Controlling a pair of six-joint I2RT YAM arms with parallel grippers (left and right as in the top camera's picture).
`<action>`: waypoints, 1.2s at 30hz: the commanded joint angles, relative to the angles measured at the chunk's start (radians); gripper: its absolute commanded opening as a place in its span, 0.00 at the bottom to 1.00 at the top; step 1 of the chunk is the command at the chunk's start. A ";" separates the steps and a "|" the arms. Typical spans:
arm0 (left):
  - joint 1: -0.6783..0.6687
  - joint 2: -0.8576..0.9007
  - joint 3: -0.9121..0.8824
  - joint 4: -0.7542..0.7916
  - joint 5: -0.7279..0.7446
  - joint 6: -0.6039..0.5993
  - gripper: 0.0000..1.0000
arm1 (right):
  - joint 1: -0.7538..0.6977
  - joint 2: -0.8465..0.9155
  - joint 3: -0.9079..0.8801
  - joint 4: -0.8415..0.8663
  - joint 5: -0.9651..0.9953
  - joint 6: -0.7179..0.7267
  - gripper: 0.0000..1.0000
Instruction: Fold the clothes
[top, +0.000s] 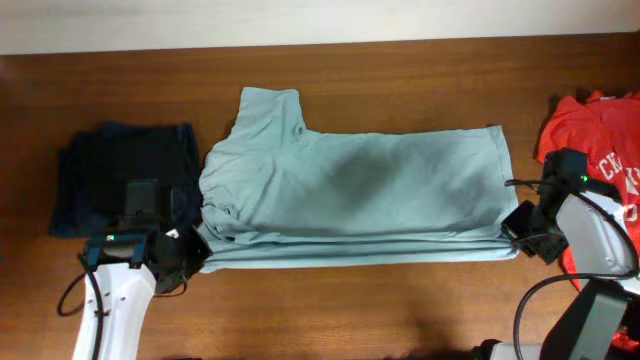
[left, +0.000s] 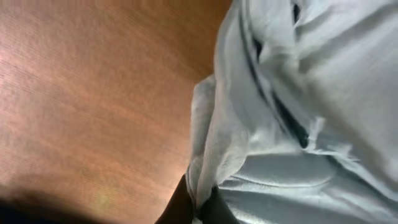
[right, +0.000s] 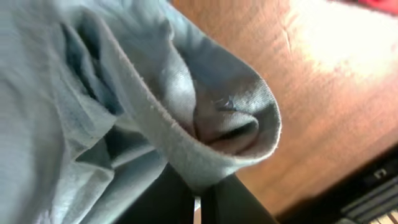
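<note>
A pale grey-blue T-shirt (top: 350, 190) lies across the middle of the wooden table, folded lengthwise, one sleeve pointing to the far edge. My left gripper (top: 198, 250) is shut on its front left corner; in the left wrist view the bunched cloth (left: 214, 155) is pinched between the dark fingers (left: 177, 208). At the front right corner my right gripper (top: 517, 235) is shut on the shirt's hem (right: 217, 155), a rolled fold of cloth wedged between its fingers (right: 165, 199).
A dark navy folded shirt (top: 125, 175) lies at the left, just behind the left arm. A red shirt with white lettering (top: 595, 135) lies at the right edge, partly under the right arm. Bare wood (top: 350, 300) runs along the front.
</note>
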 joint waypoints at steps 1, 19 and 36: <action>0.008 -0.013 0.064 0.048 -0.047 0.034 0.00 | 0.003 -0.013 0.032 0.030 -0.015 -0.009 0.04; 0.008 -0.008 0.169 -0.076 -0.068 0.076 0.00 | 0.006 -0.012 0.095 -0.069 -0.074 -0.036 0.04; 0.008 -0.008 0.169 -0.191 -0.076 0.088 0.38 | 0.004 -0.012 0.095 -0.215 -0.029 -0.089 0.38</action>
